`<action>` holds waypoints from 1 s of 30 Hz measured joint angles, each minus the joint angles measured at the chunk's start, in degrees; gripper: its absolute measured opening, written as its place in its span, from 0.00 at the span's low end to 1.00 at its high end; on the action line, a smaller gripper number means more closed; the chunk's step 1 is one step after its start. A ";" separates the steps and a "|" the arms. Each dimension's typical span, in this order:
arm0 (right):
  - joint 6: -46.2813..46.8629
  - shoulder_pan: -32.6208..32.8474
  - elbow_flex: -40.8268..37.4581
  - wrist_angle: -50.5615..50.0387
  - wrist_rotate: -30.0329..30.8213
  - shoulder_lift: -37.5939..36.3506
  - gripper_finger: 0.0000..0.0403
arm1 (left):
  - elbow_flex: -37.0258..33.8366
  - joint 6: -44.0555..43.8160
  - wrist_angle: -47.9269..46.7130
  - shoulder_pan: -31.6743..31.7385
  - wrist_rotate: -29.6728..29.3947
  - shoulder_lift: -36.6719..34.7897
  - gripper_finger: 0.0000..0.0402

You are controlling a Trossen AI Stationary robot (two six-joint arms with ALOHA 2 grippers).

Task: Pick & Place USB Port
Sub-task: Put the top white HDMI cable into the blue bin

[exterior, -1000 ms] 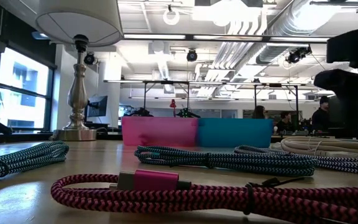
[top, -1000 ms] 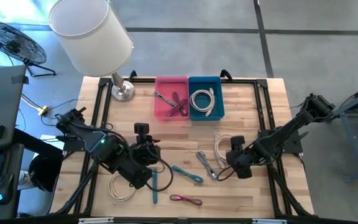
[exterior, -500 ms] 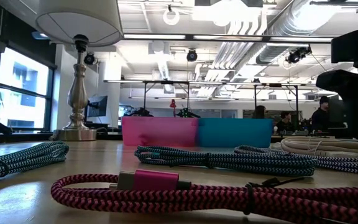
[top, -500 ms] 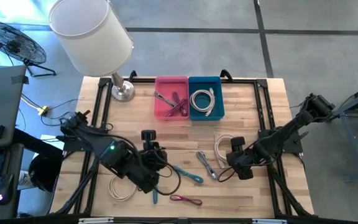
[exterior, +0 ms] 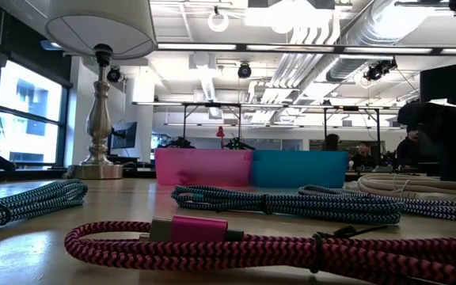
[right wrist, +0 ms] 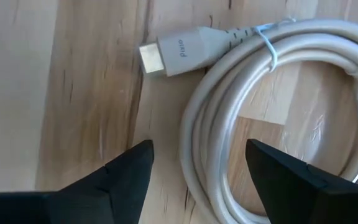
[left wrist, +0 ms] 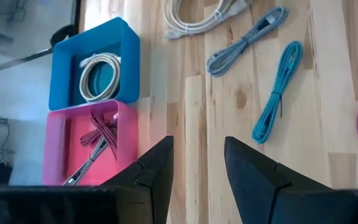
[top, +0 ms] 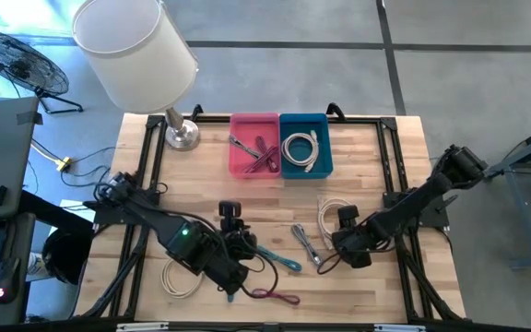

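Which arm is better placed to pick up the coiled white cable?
Right. The right gripper hangs open directly over the white cable; the left gripper is empty above bare wood.

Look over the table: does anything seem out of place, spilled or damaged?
Nothing looks damaged or spilled. Several cables lie loose on the table, among them a teal cable and a white cable, while the pink bin and blue bin hold others.

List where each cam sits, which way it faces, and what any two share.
High: overhead, straight down on table; both arms show.
Low: tabletop level, across magenta cable toward bins; dark arm at right edge.
Left wrist: past open left end effector at pink bin, blue bin.
Right wrist: open right end effector over white cable.
Shared: bins in high, low, left wrist.
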 joint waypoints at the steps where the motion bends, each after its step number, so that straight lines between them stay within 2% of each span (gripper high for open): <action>1: 0.52 -0.37 -0.01 0.03 0.11 0.04 0.61 | 0.00 0.47 -0.01 0.06 0.34 0.17 0.34; 4: 2.36 -1.44 -0.19 -0.04 0.20 -0.24 0.51 | 0.00 0.59 0.02 0.11 0.38 0.18 0.34; 6: 3.23 -1.88 -0.22 0.28 0.52 -0.19 0.37 | 0.00 0.55 0.05 0.17 -1.49 0.15 0.34; 8: 3.39 -2.22 -0.24 0.70 1.54 -0.06 0.19 | 0.00 1.10 -0.14 0.07 -3.43 0.15 0.34; 9: 3.33 -2.47 -0.27 0.95 3.61 0.02 0.11 | 0.00 1.69 -0.34 0.04 -4.45 0.15 0.34; 10: 3.30 -2.84 -0.27 1.08 6.08 0.07 0.07 | 0.00 2.24 -0.65 0.04 -5.35 0.15 0.34; 13: 4.91 -3.15 -0.49 0.48 10.30 0.12 0.07 | 0.00 3.19 -2.50 0.04 -7.09 0.15 0.34; 19: 3.11 -4.37 0.86 -3.39 13.08 0.23 0.06 | 0.00 0.48 -8.18 0.04 -9.66 0.15 0.34; 25: -1.18 -5.90 9.84 -13.66 17.74 -0.08 0.06 | 0.00 4.77 -7.89 0.04 -11.46 0.13 0.34; 30: -8.07 -7.56 18.76 -18.15 24.74 -0.19 0.06 | 0.00 8.55 -7.87 1.34 -14.02 0.13 0.34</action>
